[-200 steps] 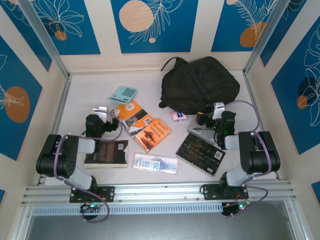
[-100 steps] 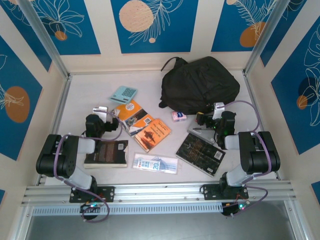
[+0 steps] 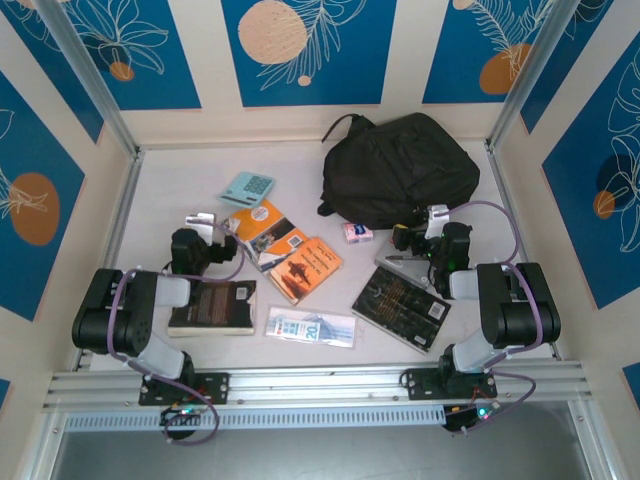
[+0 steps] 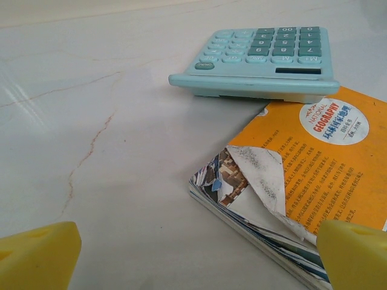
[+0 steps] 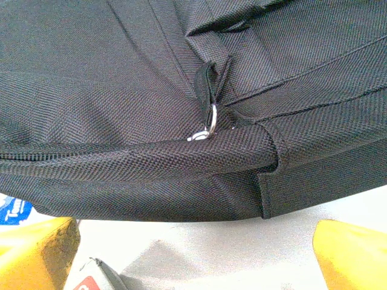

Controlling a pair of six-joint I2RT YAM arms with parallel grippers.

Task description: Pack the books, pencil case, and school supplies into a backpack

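1. My left gripper is spread wide and grasps nothing; it sits low over the table, facing the curled near corner of an orange book
2. The teal calculator lies just beyond that book; I cannot tell if they touch
3. My right gripper is equally wide and empty, close to the near edge of the backpack, with a zip pull straight ahead
4. The pink-and-white box sits just left of my right gripper, beside the backpack
5. A second orange book lies against the first; the brown-black book lies beside my left arm, the gold-patterned book beside my right, and the pencil case between them
6. The backpack lies at the far right, and all these things lie out on the table
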